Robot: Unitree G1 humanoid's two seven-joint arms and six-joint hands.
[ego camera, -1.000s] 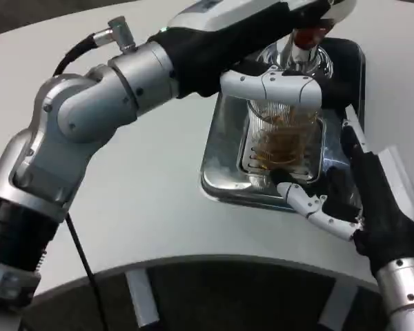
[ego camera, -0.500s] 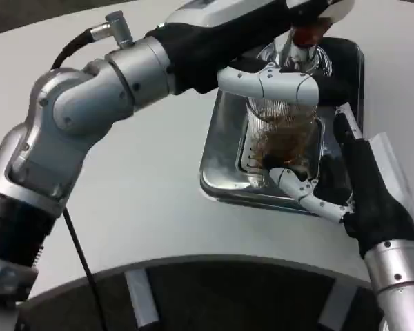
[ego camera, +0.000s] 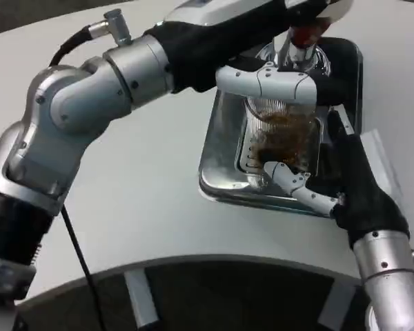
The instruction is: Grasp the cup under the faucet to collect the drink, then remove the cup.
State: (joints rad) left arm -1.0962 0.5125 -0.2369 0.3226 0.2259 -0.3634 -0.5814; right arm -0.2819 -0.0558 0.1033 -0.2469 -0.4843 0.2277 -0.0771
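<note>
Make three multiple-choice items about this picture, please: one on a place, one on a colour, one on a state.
1. Where does the cup stand?
A. on the metal drip tray
B. on the bare white table
C. at the table's left edge

2. What colour is the drink in the cup?
A. clear
B. green
C. brown

3. What is the right hand doing?
A. resting flat on the table, apart from the cup
B. reaching the cup's lower part with its fingers
C. holding a spoon

Answers: 1 A, the tray's grille lies under the cup; 2 C, amber-brown liquid shows through the glass; 3 B, white fingers meet the cup's base.
</note>
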